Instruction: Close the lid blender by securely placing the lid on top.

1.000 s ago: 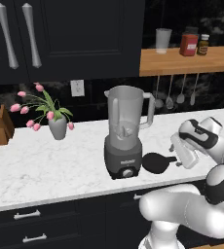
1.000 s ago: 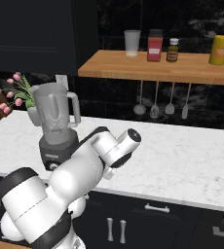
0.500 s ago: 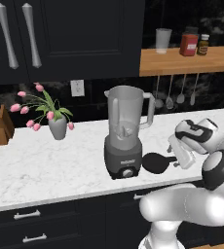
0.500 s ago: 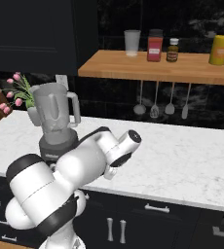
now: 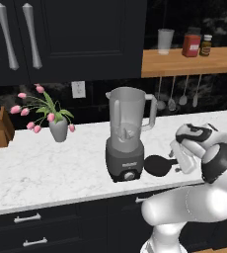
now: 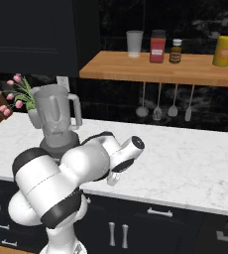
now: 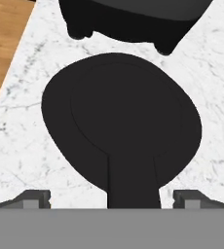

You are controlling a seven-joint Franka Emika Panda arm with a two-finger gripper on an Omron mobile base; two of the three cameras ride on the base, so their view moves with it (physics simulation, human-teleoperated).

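1. Nothing of the closing is done yet: your lid (image 5: 157, 165) lies flat on the white table (image 5: 51, 170), just right of the blender (image 5: 127, 135), whose jar stands open at the top.
2. Your pincer (image 7: 111, 197) hangs low over the lid's tab with its jaws spread wide, one tip on each side of the tab, holding nothing. From the left base view it sits just beside the lid's right edge.
3. Still ahead of you, by my reading: close on the tab, lift the lid, carry it above the jar's rim and seat it squarely.
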